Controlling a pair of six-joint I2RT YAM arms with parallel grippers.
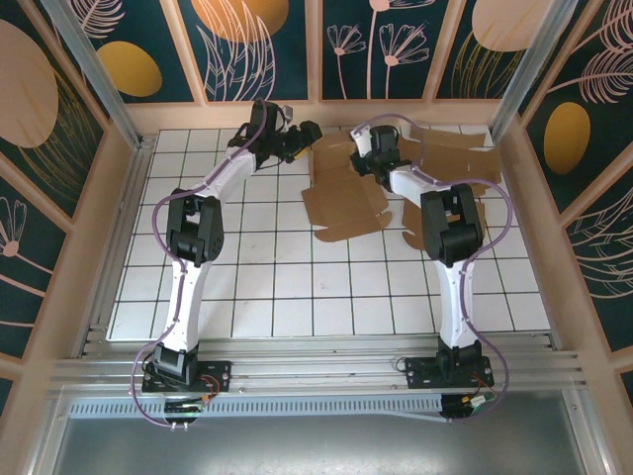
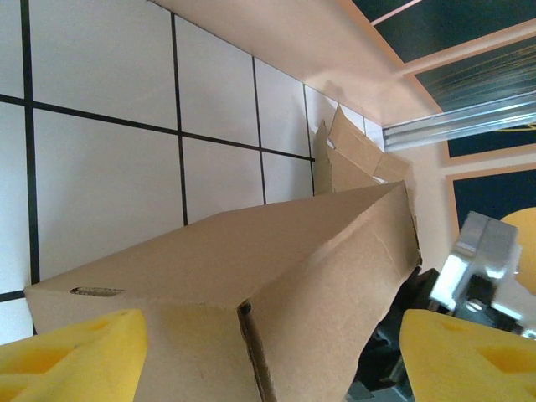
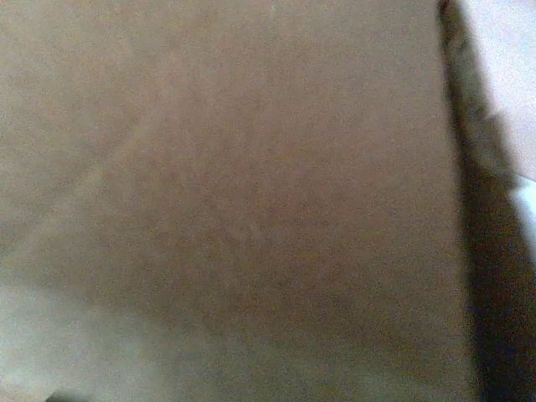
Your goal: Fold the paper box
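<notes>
Setting: a purpose-built robot test cell, a lab enclosure, not a home or shop.
Work surface: a white table ruled with a black grid, spreading beneath the jaws and nearer.
Walls: wood-framed panels, dark teal with gold discs and pale line-drawn flowers, just beyond the jaws and to both sides.
Frame: aluminium rails along the near edge, well behind the jaws, carrying two white robot arms.
Wiring: purple cables looping beside each arm.
</notes>
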